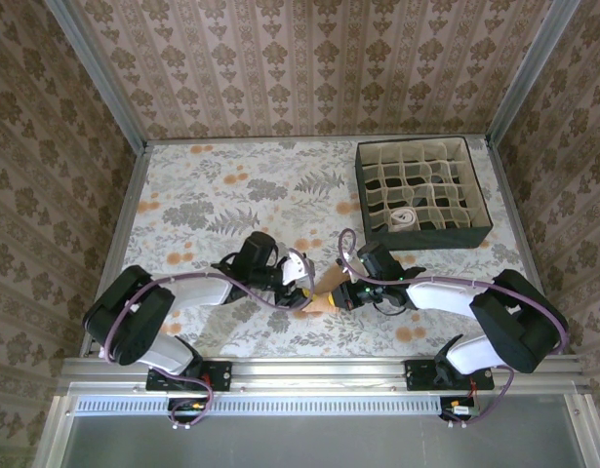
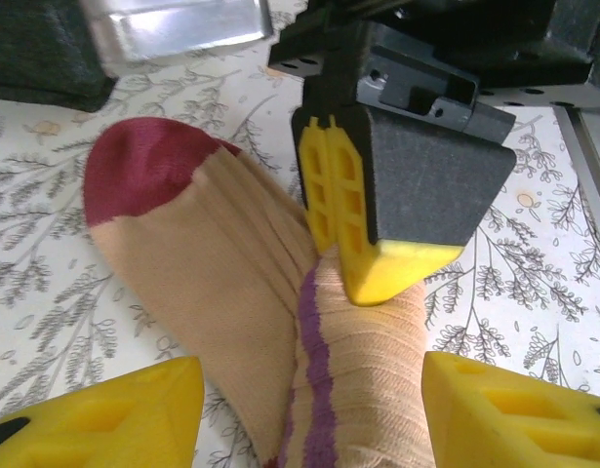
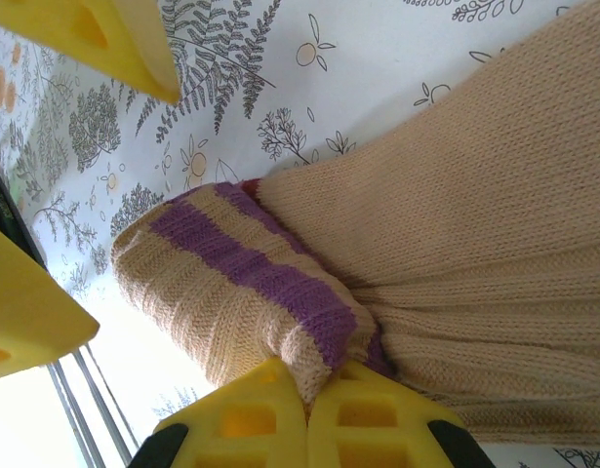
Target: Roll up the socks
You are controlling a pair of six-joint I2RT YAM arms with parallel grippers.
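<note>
A tan sock point(image 2: 212, 263) with a maroon toe point(image 2: 143, 175) lies on the floral table between both arms point(image 1: 324, 300). Its purple-striped cuff point(image 3: 231, 283) is folded over into a thick roll. My right gripper point(image 3: 307, 390) is shut on the edge of that roll, its yellow fingers point(image 2: 363, 263) pressed together on the fabric. My left gripper point(image 2: 309, 390) stands open, its two fingers astride the roll and apart from it. A rolled cream-white sock point(image 1: 407, 216) sits in one cell of the organiser box.
A dark fabric organiser box point(image 1: 423, 193) with several cells stands at the back right of the table. The metal rail point(image 1: 319, 369) runs along the near edge, close behind both grippers point(image 1: 301, 278) point(image 1: 346, 292).
</note>
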